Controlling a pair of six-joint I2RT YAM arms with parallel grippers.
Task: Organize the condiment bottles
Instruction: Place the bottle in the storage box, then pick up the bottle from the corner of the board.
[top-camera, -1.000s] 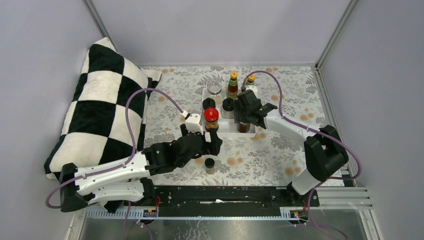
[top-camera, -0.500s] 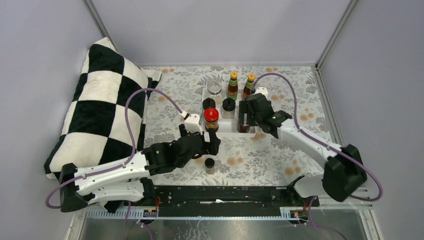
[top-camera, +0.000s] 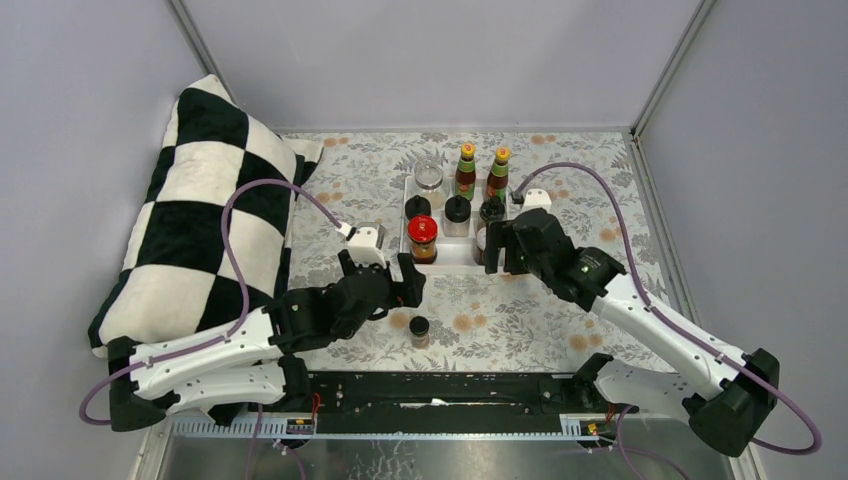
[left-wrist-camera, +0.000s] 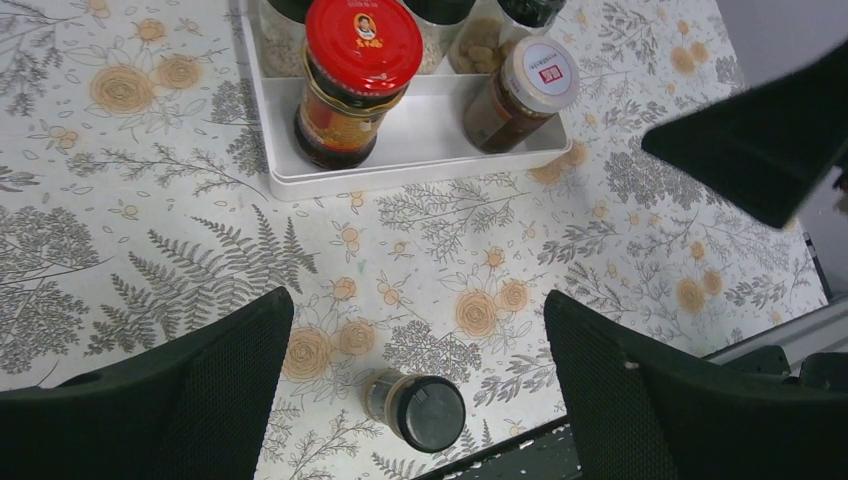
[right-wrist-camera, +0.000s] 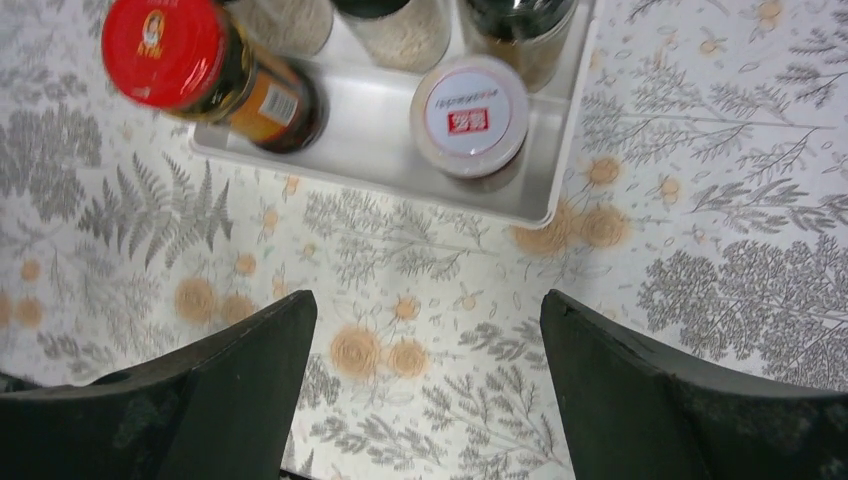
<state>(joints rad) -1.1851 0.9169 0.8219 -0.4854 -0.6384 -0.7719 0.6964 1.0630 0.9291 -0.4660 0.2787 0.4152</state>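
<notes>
A white tray (top-camera: 442, 262) holds the condiment bottles: two tall red-sauce bottles (top-camera: 466, 170) with orange caps at the back, a clear-lidded jar (top-camera: 428, 175), three black-lidded jars (top-camera: 457, 210), a red-lidded jar (top-camera: 422, 238) and a white-lidded jar (right-wrist-camera: 470, 112) at the front right. One small black-lidded jar (top-camera: 419, 328) stands alone on the table. My left gripper (top-camera: 385, 270) is open and empty, hovering above that jar (left-wrist-camera: 425, 410). My right gripper (top-camera: 507, 255) is open and empty, over the tray's front right corner.
A black-and-white checkered cushion (top-camera: 200, 200) lies along the left side. The floral tablecloth (top-camera: 520, 320) covers the table. A black rail (top-camera: 450, 385) runs along the near edge. Grey walls enclose the back and sides.
My right gripper has drawn back from the tray toward the near right, and the white-lidded jar stands in the tray. My left gripper has shifted slightly left.
</notes>
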